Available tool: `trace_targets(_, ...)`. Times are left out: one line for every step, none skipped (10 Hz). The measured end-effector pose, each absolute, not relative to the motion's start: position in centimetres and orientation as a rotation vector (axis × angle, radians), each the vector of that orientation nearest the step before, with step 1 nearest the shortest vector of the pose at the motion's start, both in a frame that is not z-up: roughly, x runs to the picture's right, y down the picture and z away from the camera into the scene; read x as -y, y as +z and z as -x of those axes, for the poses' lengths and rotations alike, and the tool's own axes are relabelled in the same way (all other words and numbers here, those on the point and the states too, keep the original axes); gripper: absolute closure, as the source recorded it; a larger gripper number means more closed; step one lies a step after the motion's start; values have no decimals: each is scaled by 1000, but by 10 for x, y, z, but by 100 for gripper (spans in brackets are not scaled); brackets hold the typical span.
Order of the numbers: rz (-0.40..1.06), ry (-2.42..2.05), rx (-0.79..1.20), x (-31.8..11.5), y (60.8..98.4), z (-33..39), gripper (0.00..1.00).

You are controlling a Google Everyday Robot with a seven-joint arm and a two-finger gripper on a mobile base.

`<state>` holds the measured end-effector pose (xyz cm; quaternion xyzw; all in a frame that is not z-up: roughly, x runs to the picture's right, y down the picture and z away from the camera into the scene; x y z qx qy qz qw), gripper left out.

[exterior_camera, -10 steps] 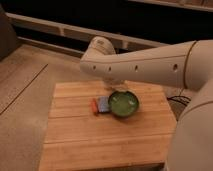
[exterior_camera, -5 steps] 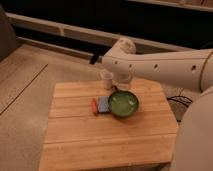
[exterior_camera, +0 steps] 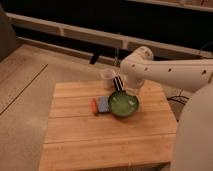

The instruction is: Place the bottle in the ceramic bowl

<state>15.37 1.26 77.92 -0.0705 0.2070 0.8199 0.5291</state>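
1. Here, a wooden tabletop point(exterior_camera: 100, 145) made of pale slats with visible grain carries every object; the slats run from the left edge to the right edge, and all the objects sit toward the far edge.

2. Furthest left in the cluster is a small orange-red piece point(exterior_camera: 94, 106), slim and lying flat, touching or just beside a flat blue block point(exterior_camera: 103, 104) with a matte, rectangular face.

3. Just beyond the block, close to the far edge of the tabletop, stands the bottle point(exterior_camera: 107, 78), a small whitish container, upright, with its long axis vertical. It looks smooth and pale, much narrower than the bowl.

4. Directly right of the bottle is the bowl's handle, dark and striped-looking; the gripper hangs from the robot's white rounded wrist. Its fingers are brought together with nothing visibly between them, so the bottle does not appear to be held. The bottle lies to the gripper's left, well below it; they do not touch.

5. Nearer the viewer and slightly right sits the ceramic bowl point(exterior_camera: 123, 104), round, with a glossy green inside and a dark rim, its left side touching or nearly touching the blue block. It looks empty.

6. Furthest right, the white arm point(exterior_camera: 170, 74) stretches away past the right edge of the tabletop.

7. Judged from this layout, the bottle is not yet grasped; the fingers would have to part and shift left around the upright bottle.
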Motion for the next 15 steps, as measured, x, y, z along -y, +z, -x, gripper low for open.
trace_targets(176, 1953, -513, -18, 786, -157, 100)
trace_targets(186, 1932, -561, -30, 800, -164, 100)
trace_targets(199, 1916, -590, -37, 809, -162, 100)
trace_targets(214, 1898, -618, -45, 820, -159, 100)
trace_targets(236, 1874, -659, -56, 833, -155, 100)
trace_targets(265, 1846, -698, -68, 848, -149, 100)
trace_targets(290, 1817, -722, -76, 861, -141, 100)
trace_targets(309, 1789, -732, -77, 871, -133, 100)
trace_targets(337, 1753, -743, -80, 880, -123, 100)
trace_targets(353, 1732, -748, -82, 884, -118, 100)
trace_targets(356, 1730, -749, -82, 885, -117, 97)
trace_targets(356, 1730, -750, -82, 885, -117, 87)
trace_targets(355, 1731, -750, -82, 885, -118, 79)
trace_targets(355, 1730, -750, -82, 885, -118, 69)
trace_targets(356, 1731, -750, -82, 885, -118, 57)
